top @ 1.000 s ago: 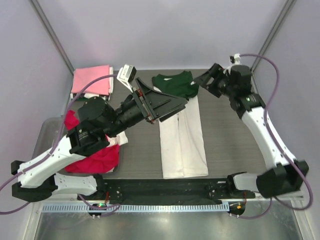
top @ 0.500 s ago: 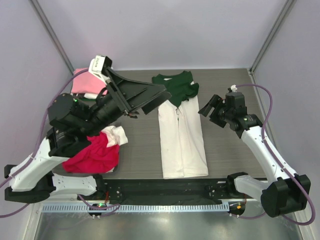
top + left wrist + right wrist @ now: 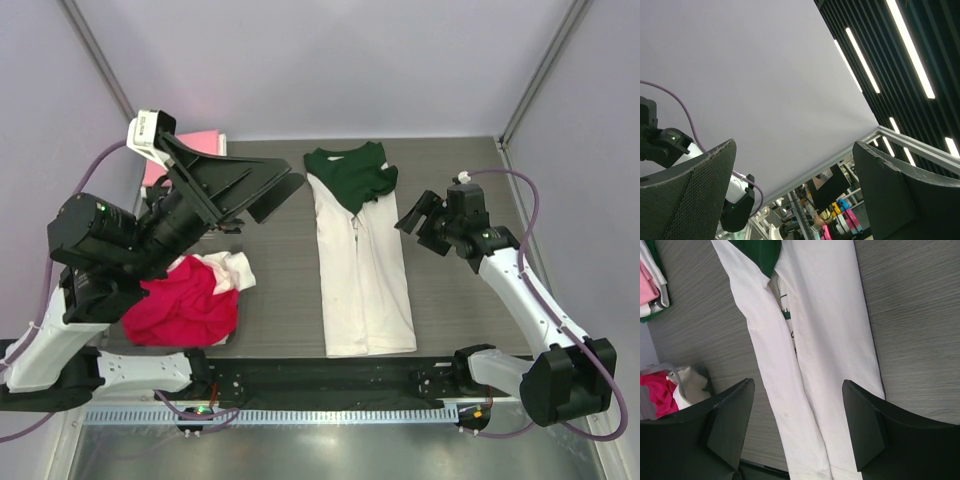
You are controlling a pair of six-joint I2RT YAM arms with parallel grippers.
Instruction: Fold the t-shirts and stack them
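At centre frame, the left gripper (image 3: 280, 197) and right gripper (image 3: 412, 225), both open and empty, have withdrawn from the long-folded white shirt (image 3: 365, 280); crosswise fold likely next.

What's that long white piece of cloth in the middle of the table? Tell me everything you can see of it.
It is a cream-white t-shirt, soft cloth, lying flat on the grey table. Both sides are folded inward, making a long narrow strip running from the near edge toward the back. A bit of dark print shows in the seam between the flaps. Its own dark green shoulders and sleeves are at its far end. Nothing else touches it.
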